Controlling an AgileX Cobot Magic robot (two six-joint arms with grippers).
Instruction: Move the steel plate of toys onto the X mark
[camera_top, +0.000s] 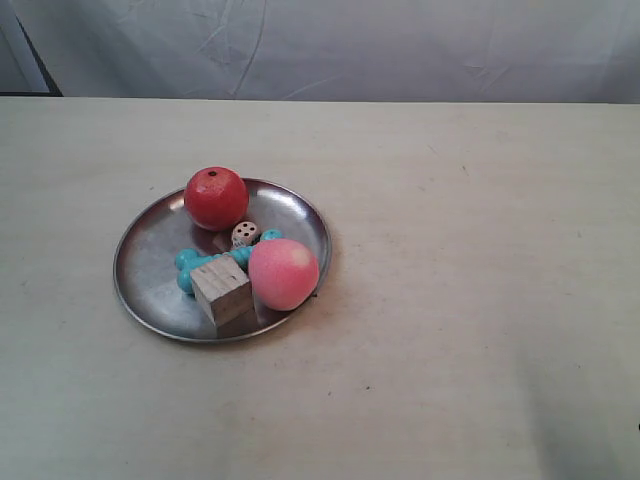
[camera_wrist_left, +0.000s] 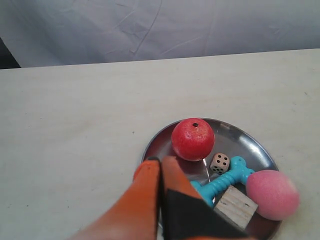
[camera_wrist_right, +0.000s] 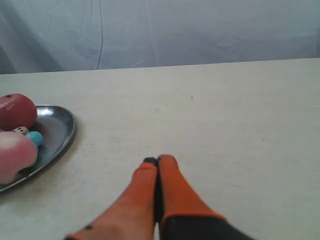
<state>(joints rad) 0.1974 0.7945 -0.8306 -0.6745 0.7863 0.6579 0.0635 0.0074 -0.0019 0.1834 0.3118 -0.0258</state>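
Note:
The steel plate (camera_top: 150, 255) lies left of the table's middle. It holds the red ball (camera_top: 215, 197), the pink foam ball (camera_top: 283, 272), the teal bone (camera_top: 190, 265), the wooden cube (camera_top: 221, 289) and the white die (camera_top: 244, 234). My left gripper (camera_wrist_left: 160, 160) is shut and empty, its tips high up and short of the plate. My right gripper (camera_wrist_right: 157, 160) is shut and empty above bare table, apart from the plate (camera_wrist_right: 60, 132). A tiny dark mark (camera_wrist_right: 191, 97) is too small to read as the X. Neither arm shows in the exterior view.
A pale cloth backdrop (camera_top: 330, 45) hangs behind the table's far edge. Bare tabletop (camera_top: 480, 300) stretches from the plate toward the exterior view's right.

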